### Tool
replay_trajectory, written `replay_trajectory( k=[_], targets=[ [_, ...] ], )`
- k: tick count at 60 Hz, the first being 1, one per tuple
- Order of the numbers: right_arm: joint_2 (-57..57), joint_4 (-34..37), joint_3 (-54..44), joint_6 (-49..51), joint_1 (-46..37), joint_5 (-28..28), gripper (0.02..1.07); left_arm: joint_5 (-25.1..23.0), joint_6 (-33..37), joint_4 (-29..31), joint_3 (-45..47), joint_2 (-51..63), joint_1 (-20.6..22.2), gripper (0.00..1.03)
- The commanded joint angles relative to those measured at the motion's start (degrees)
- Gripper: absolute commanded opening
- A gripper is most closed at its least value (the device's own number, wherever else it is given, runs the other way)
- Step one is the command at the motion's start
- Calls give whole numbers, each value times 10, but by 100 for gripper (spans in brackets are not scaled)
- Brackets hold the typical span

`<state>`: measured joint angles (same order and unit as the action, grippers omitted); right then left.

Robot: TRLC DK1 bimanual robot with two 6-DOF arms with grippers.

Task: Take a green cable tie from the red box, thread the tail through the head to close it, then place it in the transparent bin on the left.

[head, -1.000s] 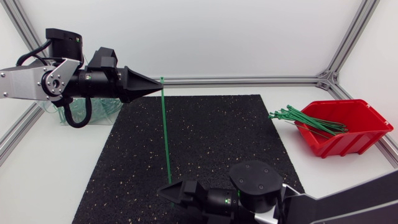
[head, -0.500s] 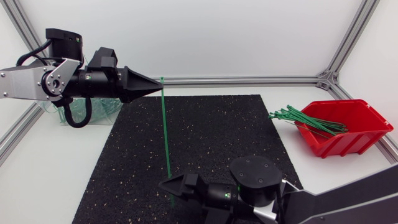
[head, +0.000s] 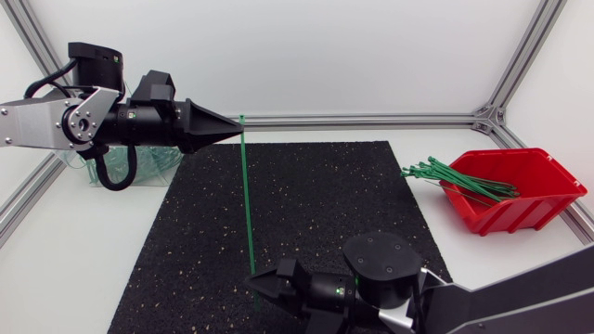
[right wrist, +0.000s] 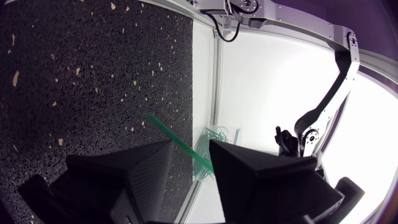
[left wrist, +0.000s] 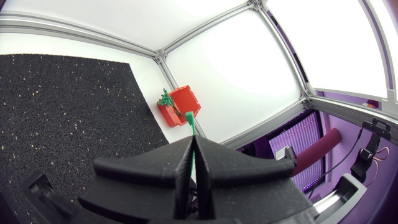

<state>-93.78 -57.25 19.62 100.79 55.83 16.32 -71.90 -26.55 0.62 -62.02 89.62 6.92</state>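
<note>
Green cable tie (head: pixel 247 195) seems light, thin and springy; left hand (head: pixel 238 128) pinches one end, right hand (head: pixel 255 281) is open around the tail, best grasped near its tip.

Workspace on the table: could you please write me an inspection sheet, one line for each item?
Surface: black speckled mat on a white table.
Job's things: green cable tie, not closed; spare ties in red box; transparent bin behind left arm.
Clutter: nothing seen.
Grippers: left gripper shut on the tie's end; right gripper open, tie between its fingers.
Cables: black cable looping at left arm.
Surroundings: metal frame rails along the table's edges.
</note>
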Motion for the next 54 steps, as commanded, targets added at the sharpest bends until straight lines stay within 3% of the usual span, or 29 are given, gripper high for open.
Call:
replay_trajectory(
  k=[1, 49, 54],
  targets=[
    [-1, -6, -12, 13, 7, -2, 25, -1, -5, 4, 9, -5, 0, 4],
    [27, -5, -31, 7, 4, -13, 25, -1, -5, 5, 11, -4, 2, 4],
    [29, -4, -34, -2, 7, -22, 13, -1, -5, 5, 13, -5, 2, 4]
  ],
)
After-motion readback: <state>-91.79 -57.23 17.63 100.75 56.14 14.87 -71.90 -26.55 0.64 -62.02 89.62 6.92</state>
